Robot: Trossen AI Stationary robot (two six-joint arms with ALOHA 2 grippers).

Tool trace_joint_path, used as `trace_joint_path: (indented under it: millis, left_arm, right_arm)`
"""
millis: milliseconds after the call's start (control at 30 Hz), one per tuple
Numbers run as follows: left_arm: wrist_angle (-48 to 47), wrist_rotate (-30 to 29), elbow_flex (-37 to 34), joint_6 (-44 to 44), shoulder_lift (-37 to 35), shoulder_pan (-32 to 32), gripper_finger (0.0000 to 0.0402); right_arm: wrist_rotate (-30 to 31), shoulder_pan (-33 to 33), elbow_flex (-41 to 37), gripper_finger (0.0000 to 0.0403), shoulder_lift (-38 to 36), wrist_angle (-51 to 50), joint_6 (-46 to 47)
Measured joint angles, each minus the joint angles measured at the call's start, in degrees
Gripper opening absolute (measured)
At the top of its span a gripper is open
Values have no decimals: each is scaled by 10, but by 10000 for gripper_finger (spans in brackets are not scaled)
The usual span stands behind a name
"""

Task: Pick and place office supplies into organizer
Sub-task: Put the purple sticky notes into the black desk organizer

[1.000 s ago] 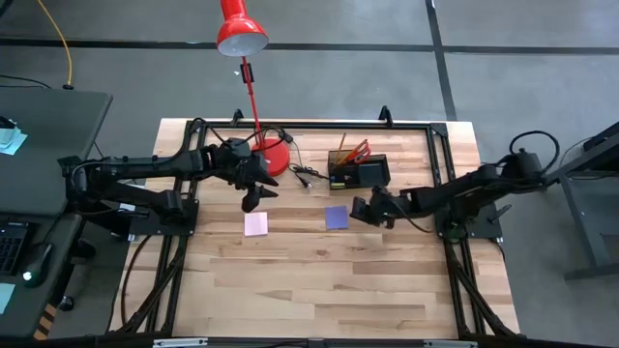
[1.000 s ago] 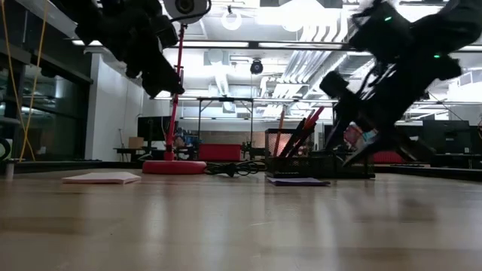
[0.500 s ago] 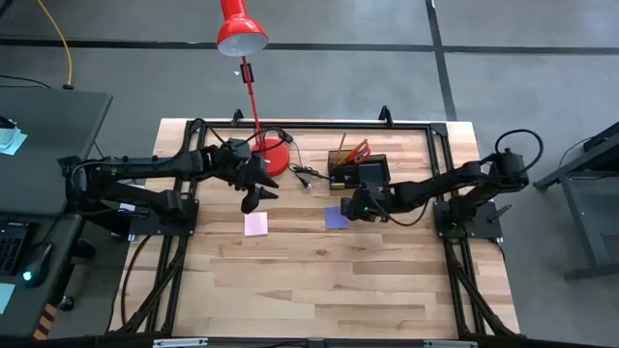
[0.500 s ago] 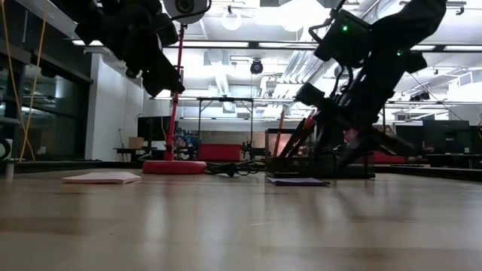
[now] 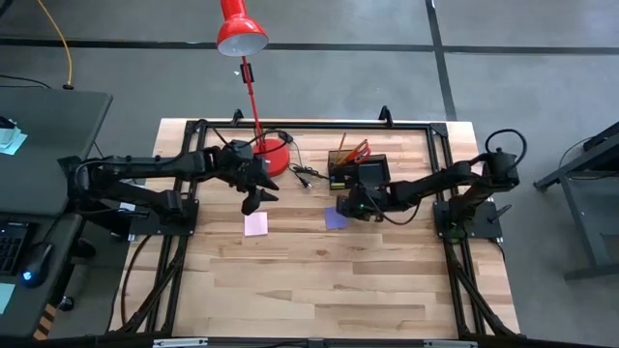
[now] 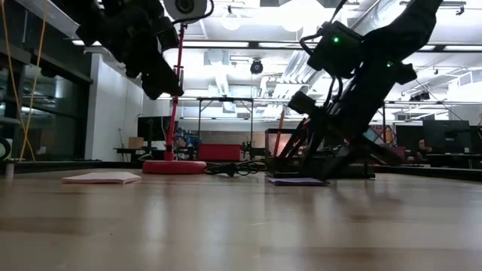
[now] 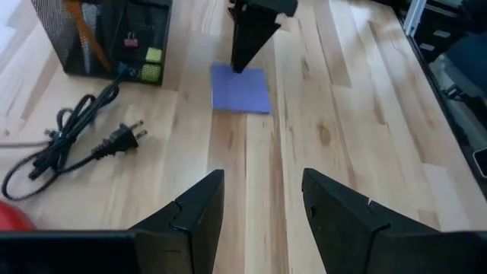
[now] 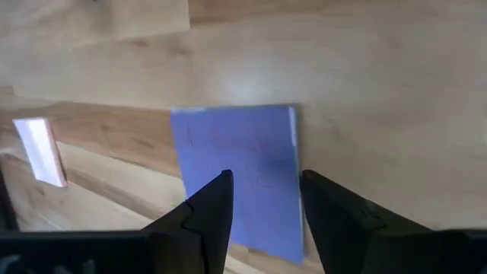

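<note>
Right gripper (image 8: pixel 264 204) open over purple pad (image 8: pixel 236 175); left gripper (image 7: pixel 259 205) open above the table.

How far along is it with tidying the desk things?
Pencils and scissors already stand in the organizer. The right end effector, open, is over the purple sticky pad, not yet gripping it. The pink sticky pad lies untouched below the raised, open left end effector.

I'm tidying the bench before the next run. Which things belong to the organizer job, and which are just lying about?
Job: purple pad, pink pad, organizer, right gripper over the purple pad, left gripper.
Lying about: red lamp, black cable.
</note>
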Motion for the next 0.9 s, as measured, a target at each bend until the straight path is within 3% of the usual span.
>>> trace_joint_path:
  millis: [333,467,667,900]
  left_arm:
    - [1,0,0,3,15,0,166]
    - [1,1,0,3,15,0,166]
    - [0,1,0,4,15,0,166]
    - [0,-2,0,4,15,0,166]
  right_arm:
    - [-1,-4,1,145,25,16,-23]
    - [-3,-2,2,107,44,25,-42]
    - [-8,-2,0,11,61,65,-60]
    - [-10,2,0,2,62,71,-60]
